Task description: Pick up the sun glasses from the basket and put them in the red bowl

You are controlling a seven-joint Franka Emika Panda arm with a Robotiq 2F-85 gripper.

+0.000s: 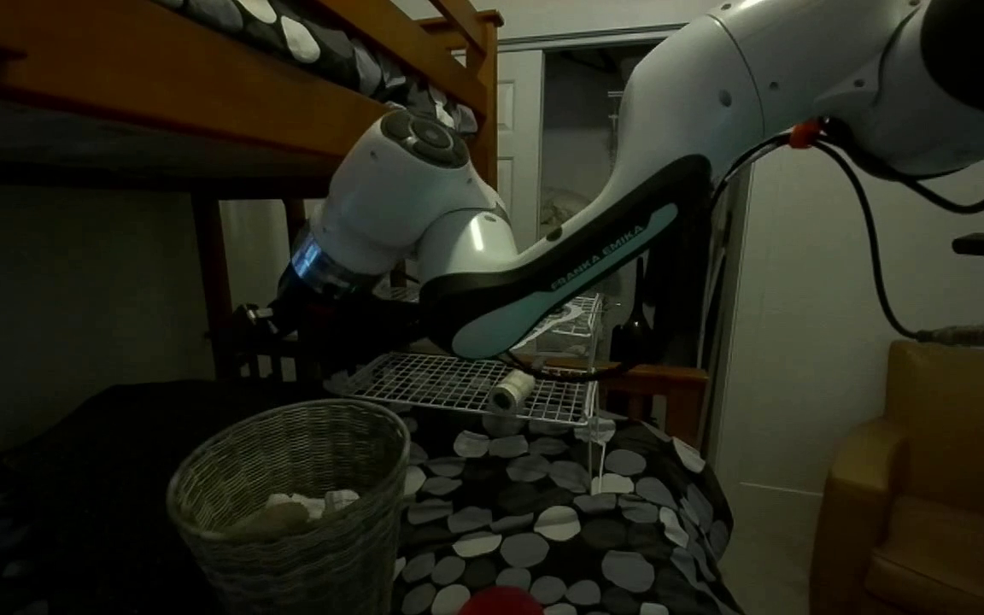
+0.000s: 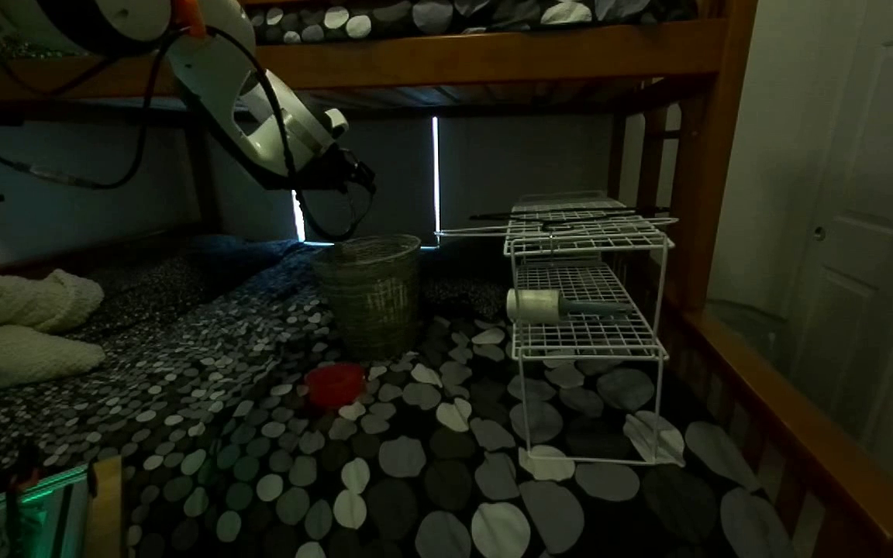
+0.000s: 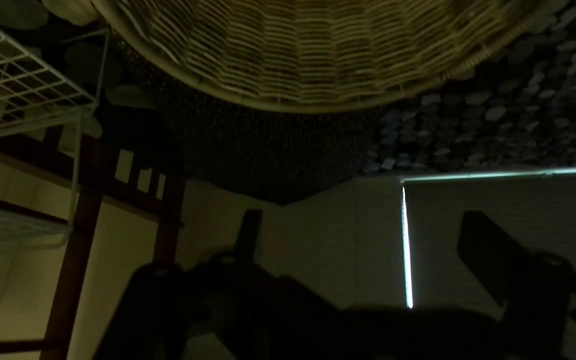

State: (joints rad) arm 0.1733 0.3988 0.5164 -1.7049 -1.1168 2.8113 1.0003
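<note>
Wrist view — basket [image 3: 313, 65] partly off-frame; gripper [image 3: 362, 216] dark, blurred

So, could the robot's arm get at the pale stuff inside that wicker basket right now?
Probably, after some repositioning: the wicker basket is uncovered, leaving the pale stuff reachable from above. The open tool appears higher than the basket but isn't aimed into it.

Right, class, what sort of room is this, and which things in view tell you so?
Most likely a bedroom. There is a wooden bunk bed, with spotted bedding on both its levels, and what looks like a drawn blind with bright light at its edges.
</note>
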